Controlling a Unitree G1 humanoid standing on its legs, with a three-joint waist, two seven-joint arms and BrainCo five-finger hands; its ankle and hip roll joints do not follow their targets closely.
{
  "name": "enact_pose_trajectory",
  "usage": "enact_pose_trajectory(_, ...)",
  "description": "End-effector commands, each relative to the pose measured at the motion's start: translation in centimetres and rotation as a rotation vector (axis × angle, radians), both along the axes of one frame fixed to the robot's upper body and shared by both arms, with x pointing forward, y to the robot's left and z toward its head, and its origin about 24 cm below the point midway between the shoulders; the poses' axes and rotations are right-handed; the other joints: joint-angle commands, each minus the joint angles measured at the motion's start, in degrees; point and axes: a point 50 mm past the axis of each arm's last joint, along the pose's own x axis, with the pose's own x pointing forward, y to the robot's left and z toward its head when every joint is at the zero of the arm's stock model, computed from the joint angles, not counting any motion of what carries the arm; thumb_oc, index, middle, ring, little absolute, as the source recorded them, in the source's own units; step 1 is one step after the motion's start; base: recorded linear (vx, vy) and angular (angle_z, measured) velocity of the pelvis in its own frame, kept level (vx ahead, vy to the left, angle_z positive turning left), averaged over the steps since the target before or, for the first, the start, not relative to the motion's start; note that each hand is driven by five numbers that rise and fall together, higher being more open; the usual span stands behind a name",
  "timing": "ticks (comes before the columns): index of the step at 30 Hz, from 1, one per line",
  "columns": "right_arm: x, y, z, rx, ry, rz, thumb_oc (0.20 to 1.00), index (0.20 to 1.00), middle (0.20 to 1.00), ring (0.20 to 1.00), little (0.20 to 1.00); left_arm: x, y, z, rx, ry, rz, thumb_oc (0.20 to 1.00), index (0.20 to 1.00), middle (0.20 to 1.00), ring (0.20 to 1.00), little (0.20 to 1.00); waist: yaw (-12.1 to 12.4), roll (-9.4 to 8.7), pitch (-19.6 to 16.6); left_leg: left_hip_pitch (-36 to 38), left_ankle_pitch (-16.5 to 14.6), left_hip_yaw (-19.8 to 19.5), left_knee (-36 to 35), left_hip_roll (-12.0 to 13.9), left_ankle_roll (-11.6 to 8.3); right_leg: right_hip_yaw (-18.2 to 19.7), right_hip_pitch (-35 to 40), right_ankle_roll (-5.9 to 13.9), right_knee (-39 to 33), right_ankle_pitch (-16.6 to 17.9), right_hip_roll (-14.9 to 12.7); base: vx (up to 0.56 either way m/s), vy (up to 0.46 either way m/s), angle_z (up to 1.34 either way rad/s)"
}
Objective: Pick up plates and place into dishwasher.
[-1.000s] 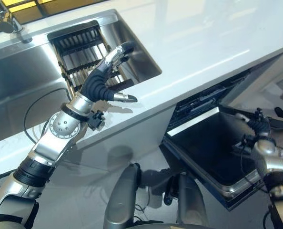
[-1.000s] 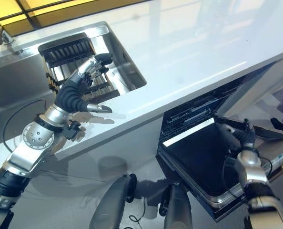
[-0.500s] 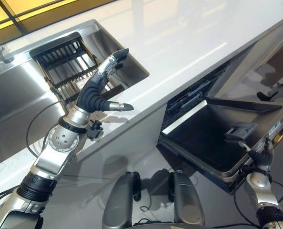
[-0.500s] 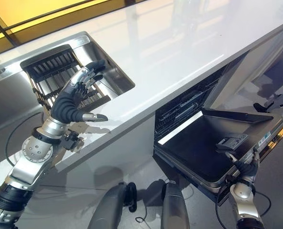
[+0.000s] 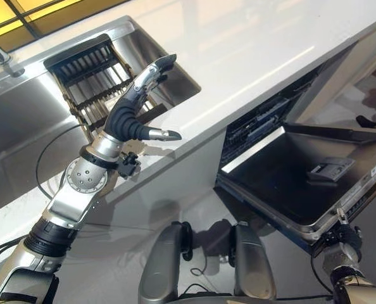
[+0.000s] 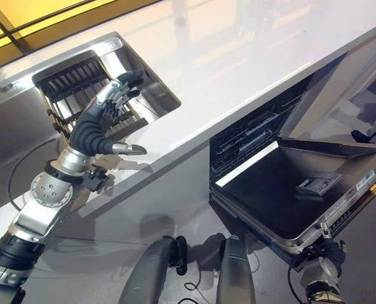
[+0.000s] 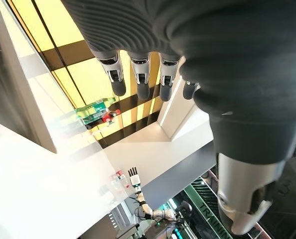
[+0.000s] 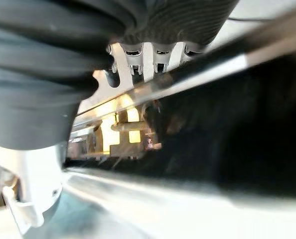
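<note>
looking at it, no plate is in either hand and i can't spot one in the sink rack (image 5: 96, 79), so loading is all left. left hand (image 5: 136, 106) hovers above the rack, fingers fully open and slightly curved, empty. the dishwasher door (image 5: 302, 177) lies open; right hand (image 6: 324, 261) sits under its near edge, fingers impossible to tell.

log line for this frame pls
left hand: open, raised over sink rack, holds nothing | right hand: at front edge of open dishwasher door, fingers hidden
</note>
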Motion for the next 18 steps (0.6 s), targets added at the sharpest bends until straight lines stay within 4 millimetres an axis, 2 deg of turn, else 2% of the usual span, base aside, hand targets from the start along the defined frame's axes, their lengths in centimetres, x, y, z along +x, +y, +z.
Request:
enact_pose_trajectory(1, 4.0, 2.0, 1.2, 0.072, -0.179, 0.204, 1.0, 1.0, 1.0, 1.0, 1.0, -0.3, -1.8, -1.3, -0.092, 0.022, -0.07, 1.0, 1.0, 1.0, 1.0, 1.0, 2.1, 4.76, 0.35, 1.7, -6.86, -3.2, 2.72, -2.15, 2.14, -2.51, 0.67, -5.95, 2.5, -0.21, 1.59, 0.0, 0.0, 0.0)
enact_pose_trajectory(3, 6.1, 2.9, 3.0, 0.042, -0.351, 0.324, 1.0, 1.0, 1.0, 1.0, 1.0, -0.3, -1.7, -1.3, -0.093, 0.019, -0.076, 1.0, 1.0, 1.0, 1.0, 1.0, 2.45, 5.04, 0.4, 1.32, -6.24, -3.44, 2.5, -2.53, 1.99, -2.78, 0.37, -6.17, 2.41, 0.12, 1.28, 0.0, -0.005, -0.03)
enact_pose_trajectory(5, 8.3, 4.5, 5.6, 0.006, -0.628, 0.495, 1.0, 1.0, 1.0, 1.0, 1.0, -0.4, -1.3, -1.6, -0.096, 0.019, -0.072, 1.0, 1.0, 1.0, 1.0, 1.0, 2.53, 5.09, 0.63, 1.33, -6.32, -3.59, 2.59, -2.56, 1.7, -2.86, 0.17, -6.14, 3.02, -0.4, 0.96, 0.0, -0.011, -0.11)
enact_pose_trajectory(8, 9.8, 6.7, 8.5, -0.044, -0.888, 0.705, 1.0, 1.0, 1.0, 1.0, 1.0, -0.3, -0.6, -1.9, -0.088, 0.025, -0.062, 1.0, 1.0, 1.0, 1.0, 1.0, 2.38, 4.63, 0.4, 1.14, -5.63, -3.57, 2.01, -2.13, 1.45, -3.02, -0.08, -5.9, 2.69, 0.01, 0.58, 0.0, -0.035, -0.2)
enact_pose_trajectory(9, 10.4, 7.7, 10.2, -0.074, -1.003, 0.783, 1.0, 1.0, 1.0, 1.0, 1.0, -0.2, -0.2, -1.8, -0.08, 0.029, -0.059, 1.0, 1.0, 1.0, 1.0, 1.0, 2.37, 4.21, 0.26, 1.08, -5.46, -3.6, 1.85, -1.87, 1.31, -3.14, -0.1, -5.72, 2.49, 0.21, 0.48, 0.0, -0.067, -0.11)
enact_pose_trajectory(13, 12.2, 9.7, 15.9, -0.144, -1.213, 0.923, 1.0, 1.0, 1.0, 1.0, 1.0, -0.1, 0.6, -1.3, -0.056, 0.036, -0.056, 1.0, 1.0, 1.0, 1.0, 1.0, 2.49, 2.84, -0.06, 0.65, -5.29, -3.78, 1.91, -1.21, 0.96, -3.57, -0.17, -5.22, 2.1, 0.74, 0.26, -0.01, -0.076, -0.21)
enact_pose_trajectory(18, 13.9, 10.5, 21.9, -0.216, -1.341, 0.962, 1.0, 1.0, 1.0, 1.0, 1.0, 0.3, 0.5, -0.7, 0.0, 0.039, -0.078, 1.0, 1.0, 1.0, 1.0, 1.0, 3.49, 1.87, -0.61, 0.2, -5.56, -4.48, 2.86, -1.02, 0.63, -4.36, 0.22, -4.87, 2.34, 0.86, -0.13, 0.0, -0.072, -0.2)
